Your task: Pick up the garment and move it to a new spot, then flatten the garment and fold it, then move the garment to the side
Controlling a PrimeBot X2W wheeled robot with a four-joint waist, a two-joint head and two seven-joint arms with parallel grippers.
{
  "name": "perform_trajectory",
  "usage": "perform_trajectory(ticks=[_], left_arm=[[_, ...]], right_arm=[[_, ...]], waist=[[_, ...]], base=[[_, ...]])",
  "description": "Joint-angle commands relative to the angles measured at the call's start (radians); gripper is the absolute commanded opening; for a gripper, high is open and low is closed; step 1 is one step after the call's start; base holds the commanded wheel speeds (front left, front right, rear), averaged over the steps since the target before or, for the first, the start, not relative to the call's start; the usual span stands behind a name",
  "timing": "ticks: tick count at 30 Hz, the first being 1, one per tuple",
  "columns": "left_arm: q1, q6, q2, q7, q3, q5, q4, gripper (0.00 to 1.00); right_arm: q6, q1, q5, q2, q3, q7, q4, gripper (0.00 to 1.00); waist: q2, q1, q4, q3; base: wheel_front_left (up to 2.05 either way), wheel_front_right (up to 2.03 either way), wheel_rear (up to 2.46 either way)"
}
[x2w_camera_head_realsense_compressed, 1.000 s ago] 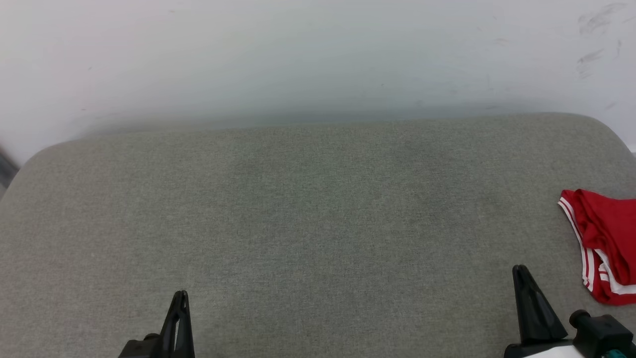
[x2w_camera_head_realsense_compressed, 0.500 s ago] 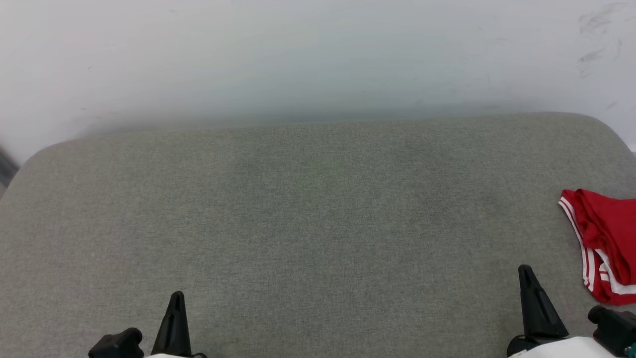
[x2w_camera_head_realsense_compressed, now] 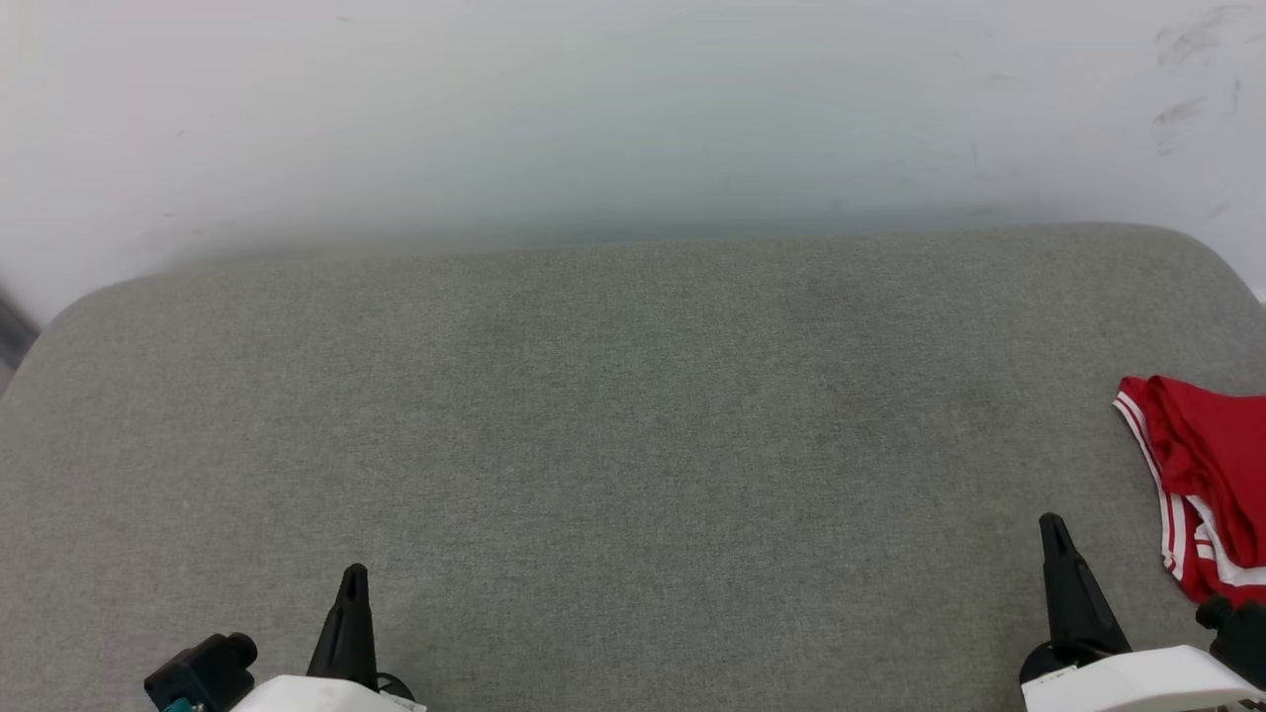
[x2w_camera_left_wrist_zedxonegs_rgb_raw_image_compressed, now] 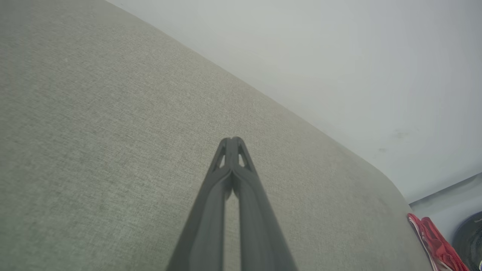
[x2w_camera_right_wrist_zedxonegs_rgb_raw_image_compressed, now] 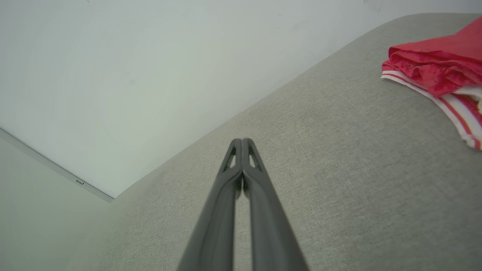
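While I watch from the head camera, the left gripper (x2w_camera_head_realsense_compressed: 353, 576) stands at the lower left and the right gripper (x2w_camera_head_realsense_compressed: 1054, 524) at the lower right. Both point away from me over the grey upholstered cushion (x2w_camera_head_realsense_compressed: 633, 415). Each claw is pinched fully together with nothing between its fingers. My left wrist camera shows the left gripper (x2w_camera_left_wrist_zedxonegs_rgb_raw_image_compressed: 232, 141) with its two dark tips pressed flat against each other above bare fabric. My right wrist camera shows the same of the right gripper (x2w_camera_right_wrist_zedxonegs_rgb_raw_image_compressed: 241, 141).

The garment (x2w_camera_head_realsense_compressed: 1209, 465) lies bunched at the cushion's far right edge, and the head view's border cuts it off. It is near the right gripper but clear of it, and neither claw touches it. From the right wrist the garment (x2w_camera_right_wrist_zedxonegs_rgb_raw_image_compressed: 433, 60) is a red heap resting on the cushion, with white-and-red striped trim along its lower edge. From the left wrist the garment (x2w_camera_left_wrist_zedxonegs_rgb_raw_image_compressed: 433, 241) is a small red strip at the cushion's far corner, beside a dark round object (x2w_camera_left_wrist_zedxonegs_rgb_raw_image_compressed: 470, 241) that I cannot identify.

The folds facing my cameras are red cloth and striped trim, and I can read no writing or label on them.

Behind the cushion is a pale wall (x2w_camera_head_realsense_compressed: 633, 109) with grey scuff marks (x2w_camera_head_realsense_compressed: 1187, 40) at its upper right.
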Motion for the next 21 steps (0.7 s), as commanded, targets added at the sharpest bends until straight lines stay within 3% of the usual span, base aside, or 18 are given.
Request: perform_trajectory(ticks=[1,21], left_arm=[[-0.029,-0.008,0.009,0.006,0.005,-0.040,-0.006,0.00],[-0.082,-0.044,0.015,0.069,0.024,-0.323,0.029,0.00]], right_arm=[[0.000,-0.031,0.042,-0.010,-0.003,0.008,-0.007,0.00],[0.000,-0.074,0.317,-0.013,-0.016,0.072,0.025,0.00]], waist=[[0.0000,0.0000,0.000,0.000],[0.0000,0.0000,0.003,0.002]], base=[[0.00,0.00,0.00],[0.00,0.00,0.00]])
